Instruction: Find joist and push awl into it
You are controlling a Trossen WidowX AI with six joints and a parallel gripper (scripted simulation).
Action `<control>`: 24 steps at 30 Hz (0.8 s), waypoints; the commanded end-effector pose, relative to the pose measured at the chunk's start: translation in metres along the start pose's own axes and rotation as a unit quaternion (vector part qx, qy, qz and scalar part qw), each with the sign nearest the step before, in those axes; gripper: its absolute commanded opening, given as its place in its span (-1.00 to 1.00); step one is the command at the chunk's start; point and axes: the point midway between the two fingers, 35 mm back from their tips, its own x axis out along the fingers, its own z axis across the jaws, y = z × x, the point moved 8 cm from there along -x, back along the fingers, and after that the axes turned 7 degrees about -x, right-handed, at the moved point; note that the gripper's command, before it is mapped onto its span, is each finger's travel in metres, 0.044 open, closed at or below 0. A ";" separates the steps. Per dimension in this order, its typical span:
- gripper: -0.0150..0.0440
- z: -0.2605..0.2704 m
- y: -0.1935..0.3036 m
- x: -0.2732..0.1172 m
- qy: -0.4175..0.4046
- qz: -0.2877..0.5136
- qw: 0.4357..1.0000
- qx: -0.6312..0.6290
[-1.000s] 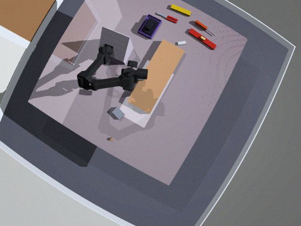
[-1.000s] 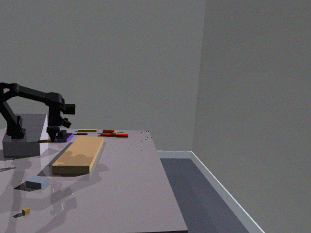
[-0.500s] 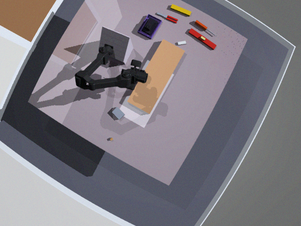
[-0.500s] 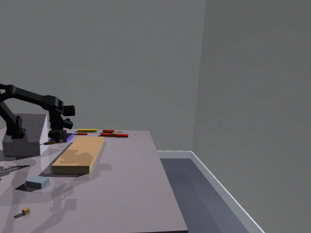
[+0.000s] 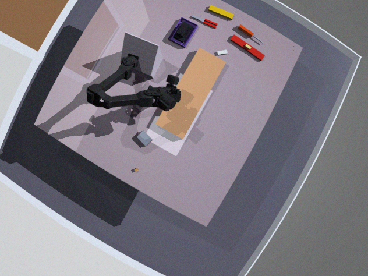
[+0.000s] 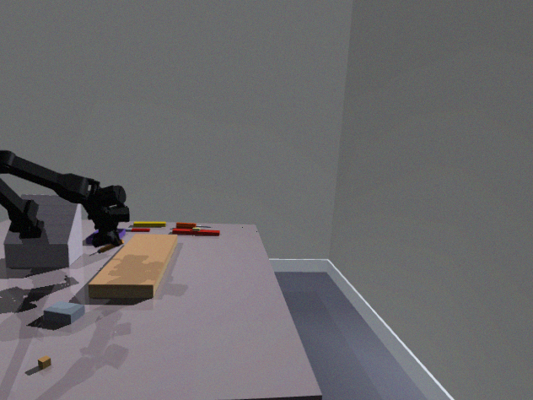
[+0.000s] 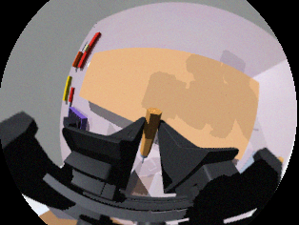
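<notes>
My gripper [image 6: 112, 243] [image 7: 150, 121] is shut on the awl. The awl [image 6: 107, 247] [image 7: 151, 126] has an orange-brown handle and a thin metal shaft. It is tilted, its shaft pointing down and back toward the arm's base side. In the exterior view it hangs beside the left long edge of the tan panel [image 5: 205, 69] [image 6: 150, 251] [image 7: 121, 71]. In the top view the arm hides the fingers and awl. The purple tray [image 5: 191, 36] [image 6: 120, 235] [image 7: 79, 115] stands beyond the panel's far end, with the black stud finder [image 5: 179, 36] in it. I see no hole in the panel; shadow covers part of it.
A grey wedge-shaped block [image 5: 141, 50] stands near the arm's base. A blue-grey block [image 5: 144, 138] [image 6: 64, 311] and small orange cube [image 5: 135, 169] [image 6: 44, 362] lie near the panel's near end. A yellow bar [image 5: 220, 11], pliers [image 5: 210, 23], screwdriver [image 5: 246, 30], red level [image 5: 237, 42] and white block [image 5: 222, 52] lie beyond.
</notes>
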 end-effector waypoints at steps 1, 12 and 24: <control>-0.49 -0.005 -0.003 0.001 -0.003 -0.065 0.998 0.006; -0.49 -0.024 -0.008 -0.003 0.024 -0.226 0.974 0.002; -0.49 -0.046 -0.004 -0.023 0.110 -0.388 0.914 -0.034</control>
